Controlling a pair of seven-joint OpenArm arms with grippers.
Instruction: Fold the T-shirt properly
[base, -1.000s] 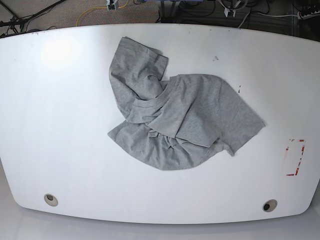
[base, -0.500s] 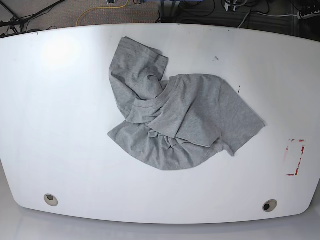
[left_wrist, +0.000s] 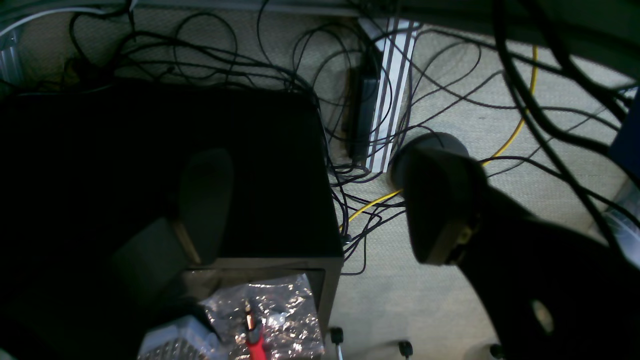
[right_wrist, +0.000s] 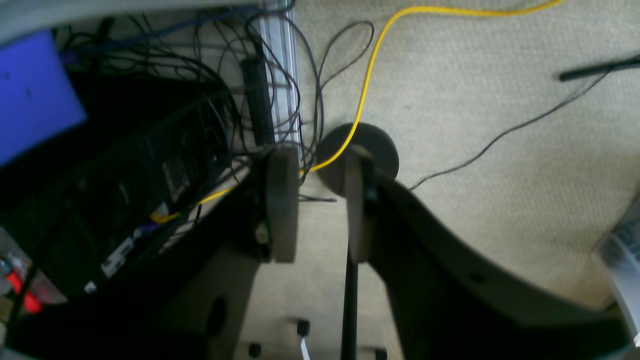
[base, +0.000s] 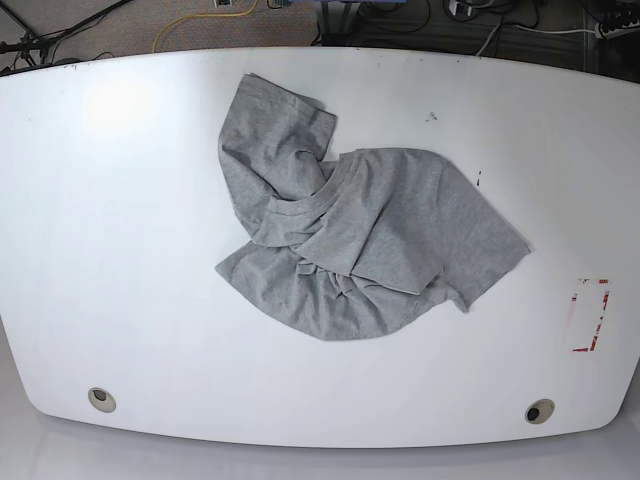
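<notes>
T-shirt (base: 350, 245) crumpled mid-counter (base: 120, 250); left gripper (left_wrist: 320, 210) jaws wide, right gripper (right_wrist: 315, 205) jaws narrowly parted, both empty.

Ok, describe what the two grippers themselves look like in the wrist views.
The left gripper has dark, rounded paddle-shaped fingers on a curved black body, one with a tan strip along its edge. The right gripper has two flat, dark olive-grey fingers on broad curved black mounts with small holes. No markings are readable.
</notes>
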